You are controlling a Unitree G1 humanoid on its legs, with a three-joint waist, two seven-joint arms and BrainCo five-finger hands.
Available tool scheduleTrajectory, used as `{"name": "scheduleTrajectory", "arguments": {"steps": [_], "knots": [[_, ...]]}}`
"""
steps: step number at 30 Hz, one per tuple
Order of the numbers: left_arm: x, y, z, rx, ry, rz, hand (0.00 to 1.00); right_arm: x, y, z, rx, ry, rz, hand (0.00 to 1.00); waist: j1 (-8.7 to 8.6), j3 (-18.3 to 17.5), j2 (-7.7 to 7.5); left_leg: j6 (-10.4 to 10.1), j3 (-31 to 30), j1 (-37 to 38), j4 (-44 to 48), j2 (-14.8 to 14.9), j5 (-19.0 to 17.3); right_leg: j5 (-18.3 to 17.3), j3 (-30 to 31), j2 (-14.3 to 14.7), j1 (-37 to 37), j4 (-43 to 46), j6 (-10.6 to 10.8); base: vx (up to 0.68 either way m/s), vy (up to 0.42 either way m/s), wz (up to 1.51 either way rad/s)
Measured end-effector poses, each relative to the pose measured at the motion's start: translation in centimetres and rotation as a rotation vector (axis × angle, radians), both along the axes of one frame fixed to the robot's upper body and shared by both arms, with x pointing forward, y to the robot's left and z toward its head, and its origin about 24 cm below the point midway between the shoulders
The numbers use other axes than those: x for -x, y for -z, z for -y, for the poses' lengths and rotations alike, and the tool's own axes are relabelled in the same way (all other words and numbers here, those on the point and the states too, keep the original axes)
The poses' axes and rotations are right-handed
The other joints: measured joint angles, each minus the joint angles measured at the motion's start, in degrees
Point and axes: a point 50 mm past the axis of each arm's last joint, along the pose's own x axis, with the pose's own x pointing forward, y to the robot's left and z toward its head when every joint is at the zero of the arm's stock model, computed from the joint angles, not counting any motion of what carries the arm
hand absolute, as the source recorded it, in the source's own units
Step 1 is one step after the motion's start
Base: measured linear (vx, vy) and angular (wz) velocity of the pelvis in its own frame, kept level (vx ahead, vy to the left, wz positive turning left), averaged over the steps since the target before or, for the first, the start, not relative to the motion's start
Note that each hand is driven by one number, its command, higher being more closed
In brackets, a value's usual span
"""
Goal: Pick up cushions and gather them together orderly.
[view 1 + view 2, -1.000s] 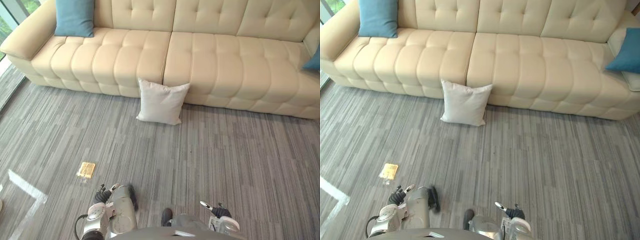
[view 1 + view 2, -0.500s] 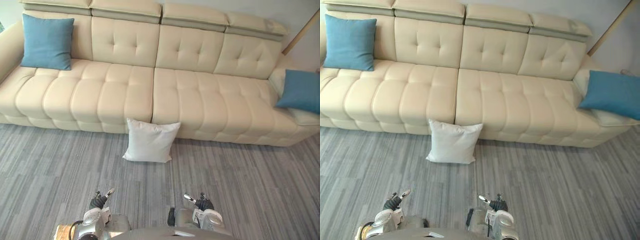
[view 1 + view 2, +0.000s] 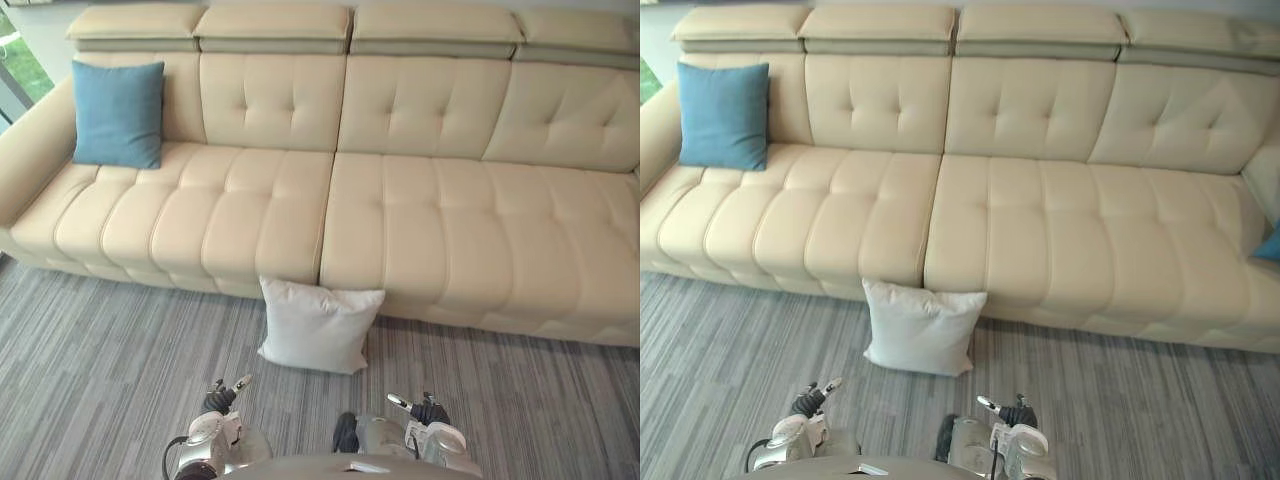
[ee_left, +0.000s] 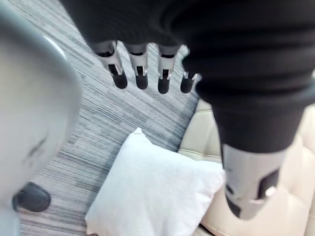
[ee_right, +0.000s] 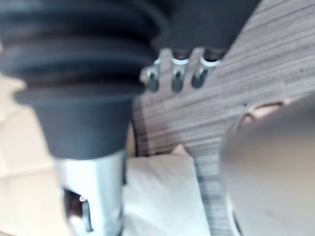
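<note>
Both arms are held low in front of the robot, above the grey striped carpet (image 3: pixel 90 380). The left hand (image 3: pixel 217 400) sits at the lower left. Its fingers (image 4: pixel 141 73) reach out straight in a row and are released, with the thumb (image 4: pixel 248 189) set apart from them, and they hold nothing. The right hand (image 3: pixel 425 410) sits at the lower right at about the same height. Its fingers (image 5: pixel 175 78) are also relaxed and empty, and they point toward the sofa. Neither hand touches a cushion.

Just past the hands, a white cushion (image 3: pixel 318 325) stands on the carpet and leans against the front of the cream sofa (image 3: pixel 450 220), near the seam between the two seat sections. Farther back, a blue cushion (image 3: pixel 118 113) stands upright on the left end of the seat against the backrest. The corner of a second blue cushion (image 3: pixel 1270 245) shows at the sofa's far right end.
</note>
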Motion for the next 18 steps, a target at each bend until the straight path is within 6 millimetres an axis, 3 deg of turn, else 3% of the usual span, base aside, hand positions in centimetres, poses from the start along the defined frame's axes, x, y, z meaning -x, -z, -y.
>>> {"name": "scheduleTrajectory", "arguments": {"steps": [2, 5, 14, 18], "knots": [[0.2, 0.1, -0.4, -0.011, 0.000, -0.011, 0.00, -0.1, 0.0, -0.3, -0.008, -0.002, 0.002, 0.00, 0.10, -0.38, -0.65, 0.01, 0.58, 0.51, -0.28, -0.89, -0.02, 1.23, 0.74, -0.84, 0.56, -1.11, 0.36, 0.11, 0.155, -0.03], [0.6, 0.3, -0.6, -0.013, -0.001, -0.029, 0.00, -0.5, -0.1, -0.5, -0.011, -0.007, 0.013, 0.00, 0.35, -0.45, -0.36, 0.02, 2.41, 2.22, -2.16, -1.51, -0.02, 3.27, 2.88, -1.17, 0.62, -2.66, 0.68, 0.02, 0.101, -0.25], [0.6, 0.4, -0.7, -0.042, 0.055, -0.050, 0.00, -1.8, -0.5, -1.0, 0.033, -0.120, 0.025, 0.00, 0.04, -0.65, -0.17, 0.73, 5.04, 2.25, -6.90, -3.18, 2.91, 4.54, 5.25, -2.05, -1.87, -6.38, 2.82, -0.07, -0.003, -0.17], [-3.3, -1.2, 0.0, -0.091, 0.101, 0.046, 0.00, -7.0, -2.9, -0.8, 0.150, -0.234, 0.140, 0.00, 0.04, 1.34, 1.12, 1.96, 4.04, -10.26, 0.94, -0.55, 2.10, 4.71, 5.89, -0.97, -13.33, -0.23, 2.50, -0.21, 0.008, -0.05]]}}
